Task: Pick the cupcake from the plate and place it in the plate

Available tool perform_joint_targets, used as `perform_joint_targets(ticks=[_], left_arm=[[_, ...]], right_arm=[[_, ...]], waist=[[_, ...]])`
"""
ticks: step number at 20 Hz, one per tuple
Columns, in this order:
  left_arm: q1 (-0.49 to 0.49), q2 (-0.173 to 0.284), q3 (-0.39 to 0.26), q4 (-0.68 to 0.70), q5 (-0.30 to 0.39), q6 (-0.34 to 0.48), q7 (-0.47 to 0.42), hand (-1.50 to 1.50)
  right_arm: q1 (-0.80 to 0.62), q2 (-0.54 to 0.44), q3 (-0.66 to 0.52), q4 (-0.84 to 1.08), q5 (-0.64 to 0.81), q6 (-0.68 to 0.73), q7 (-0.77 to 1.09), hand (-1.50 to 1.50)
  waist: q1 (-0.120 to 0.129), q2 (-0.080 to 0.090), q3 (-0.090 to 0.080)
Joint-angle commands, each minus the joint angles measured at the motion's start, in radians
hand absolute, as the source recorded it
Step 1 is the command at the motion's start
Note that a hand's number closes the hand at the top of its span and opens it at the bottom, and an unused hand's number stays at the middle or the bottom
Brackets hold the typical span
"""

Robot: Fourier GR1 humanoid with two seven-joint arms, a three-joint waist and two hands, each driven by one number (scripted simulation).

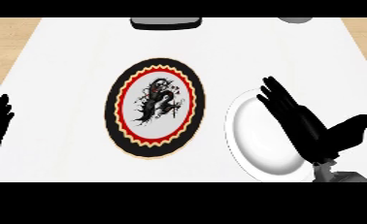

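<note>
A round plate (156, 109) with a black rim, a red and cream zigzag ring and a dark dragon figure on its pale centre lies mid-table. To its right sits a plain white plate (251, 140). My right hand (305, 123) hovers over the white plate's right half, fingers straight and pointing up-left, thumb out to the right, open. No cupcake shows in the head view; the hand hides part of the white plate. My left hand (4, 114) rests open at the left edge, only its fingers showing.
A dark grey flat object (165, 23) sits at the table's far edge, and a grey rounded thing (295, 19) at the far right. Wooden counter (16, 31) shows beyond the white table top at both upper corners.
</note>
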Motion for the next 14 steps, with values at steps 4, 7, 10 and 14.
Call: perform_joint_targets(ticks=[4, 7, 10, 14], left_arm=[[-0.012, -0.041, -0.077, -0.076, -0.101, 0.011, -0.149, 0.0], [0.0, -0.031, -0.093, -0.108, -0.1, -0.018, -0.177, 0.0], [-0.016, -0.059, -0.12, -0.106, -0.12, -0.01, -0.189, 0.0], [0.017, -0.077, -0.127, -0.117, -0.142, -0.007, -0.236, 0.0]], right_arm=[[-0.065, 0.102, -0.234, -0.068, -0.246, -0.067, -0.035, -1.5], [-0.065, -0.154, -0.329, -0.011, 0.082, -0.176, -0.076, -1.5], [-0.057, 0.05, -0.422, -0.069, 0.055, -0.383, -0.245, -1.5], [0.069, 0.209, -0.4, -0.219, 0.075, -0.493, -0.346, -1.5]], waist=[[-0.015, -0.008, -0.031], [-0.042, -0.011, -0.045], [-0.039, -0.009, -0.033], [-0.021, -0.011, -0.032]])
